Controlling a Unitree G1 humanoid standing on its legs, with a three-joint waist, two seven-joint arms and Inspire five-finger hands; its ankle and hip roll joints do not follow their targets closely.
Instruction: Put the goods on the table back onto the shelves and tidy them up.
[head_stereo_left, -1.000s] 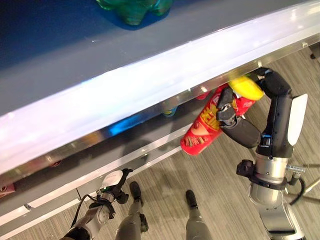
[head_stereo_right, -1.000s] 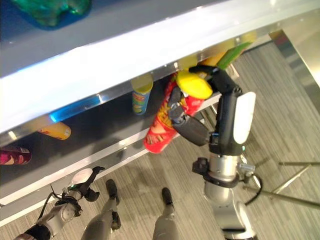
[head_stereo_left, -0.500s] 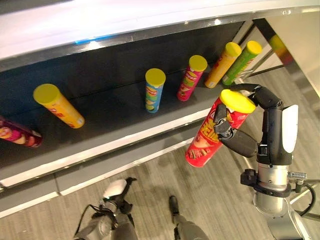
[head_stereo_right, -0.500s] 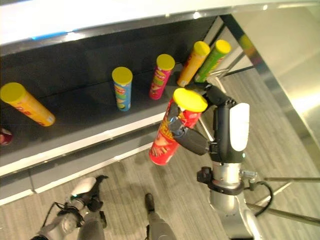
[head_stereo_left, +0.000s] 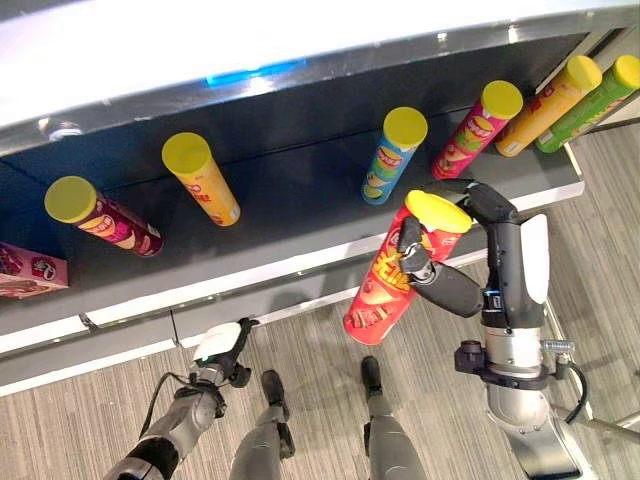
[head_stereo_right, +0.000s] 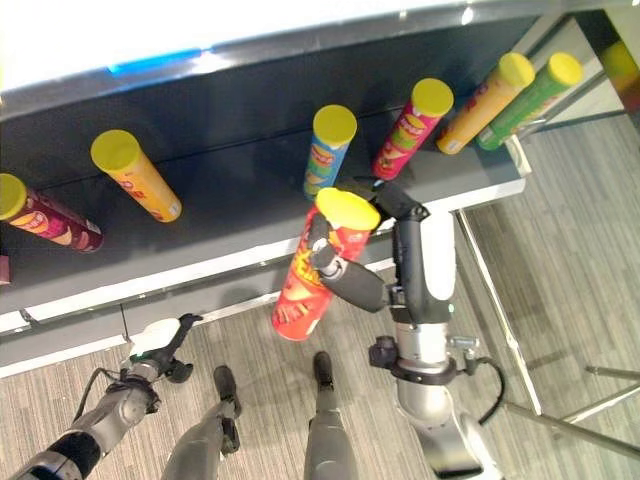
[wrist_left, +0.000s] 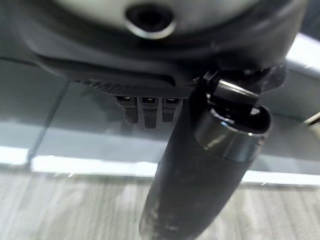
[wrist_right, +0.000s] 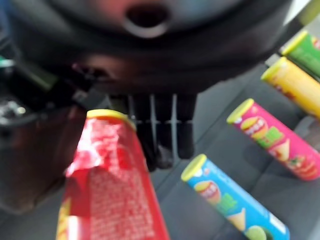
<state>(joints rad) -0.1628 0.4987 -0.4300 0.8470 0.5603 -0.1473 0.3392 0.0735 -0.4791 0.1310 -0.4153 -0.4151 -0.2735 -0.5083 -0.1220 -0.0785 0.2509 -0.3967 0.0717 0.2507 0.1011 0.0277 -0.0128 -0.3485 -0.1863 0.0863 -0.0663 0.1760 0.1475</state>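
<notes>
A red chip can (head_stereo_left: 388, 288) with a yellow lid hangs tilted in front of the dark shelf (head_stereo_left: 300, 215), its lid close to the shelf's front edge. My right hand (head_stereo_left: 452, 290) is shut on it, fingers (wrist_right: 160, 135) curled round the can (wrist_right: 110, 185) just under the lid. On the shelf behind it stand a blue can (head_stereo_left: 393, 155) and a pink can (head_stereo_left: 475, 130). Low at the left, near the floor, my left hand (head_stereo_left: 222, 350) hangs relaxed and holds nothing.
More yellow-lidded cans stand on the shelf: maroon (head_stereo_left: 100, 215), orange (head_stereo_left: 202, 182), another orange (head_stereo_left: 545, 95) and green (head_stereo_left: 592, 90). A pink box (head_stereo_left: 30, 272) sits at the far left. A pale shelf board (head_stereo_left: 250, 40) juts out above. Striped floor lies below.
The camera has shifted, so more of the shelf's left part shows. My right hand, still holding the red can, has moved down a little.
</notes>
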